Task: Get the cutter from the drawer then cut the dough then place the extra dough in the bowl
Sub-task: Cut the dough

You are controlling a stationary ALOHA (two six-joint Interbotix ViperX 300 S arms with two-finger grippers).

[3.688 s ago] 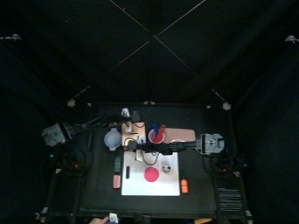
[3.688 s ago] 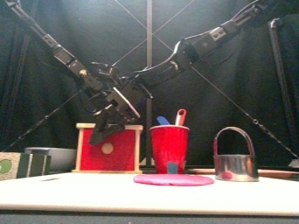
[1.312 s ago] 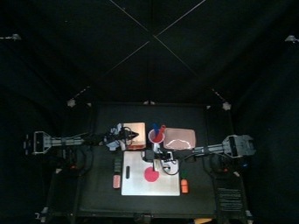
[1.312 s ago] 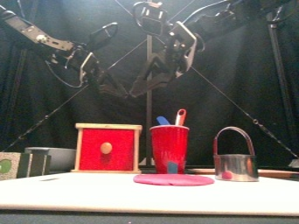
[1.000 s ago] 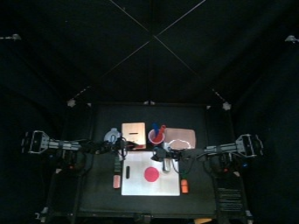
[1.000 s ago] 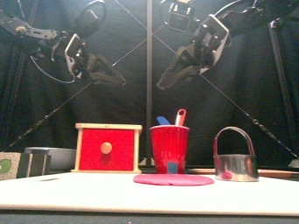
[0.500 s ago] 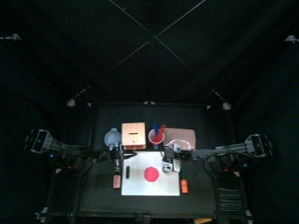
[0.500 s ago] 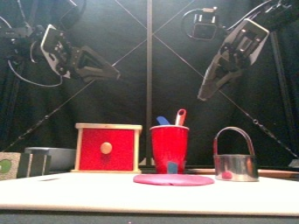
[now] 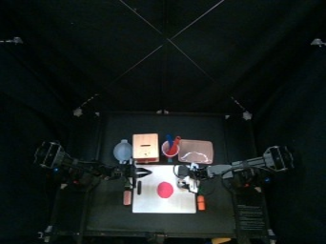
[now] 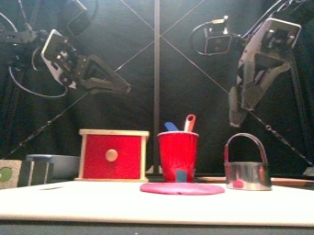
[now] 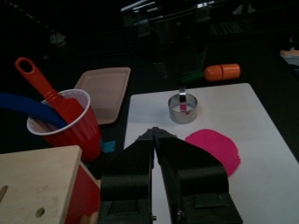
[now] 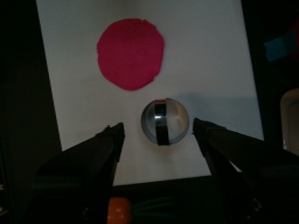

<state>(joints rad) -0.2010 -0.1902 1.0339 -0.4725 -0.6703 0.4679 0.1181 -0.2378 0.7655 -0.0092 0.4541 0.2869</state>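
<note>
Cutter (image 10: 248, 173): round polished metal band with an arched strap handle. It stands upright on the white cutting board (image 9: 145, 204), lower right of the front view, just beside the dough (image 10: 182, 188), a smooth flat pink disc at bottom centre.

Left end effector (image 11: 156, 133): raised at upper left, jaws pressed together, holding nothing.

Right end effector (image 12: 156, 129): raised at upper right, jaws wide, empty.

Blue-grey bowl (image 9: 122, 151): left of the pale wooden box (image 10: 114, 155) in the top view, on the black surface (image 9: 102, 214).

Black table (image 9: 219, 130) — white board (image 9: 151, 204) at front; wooden box (image 9: 144, 145), red cup (image 9: 169, 148), pink tray (image 9: 196, 151), bowl (image 9: 122, 151) behind.
</note>
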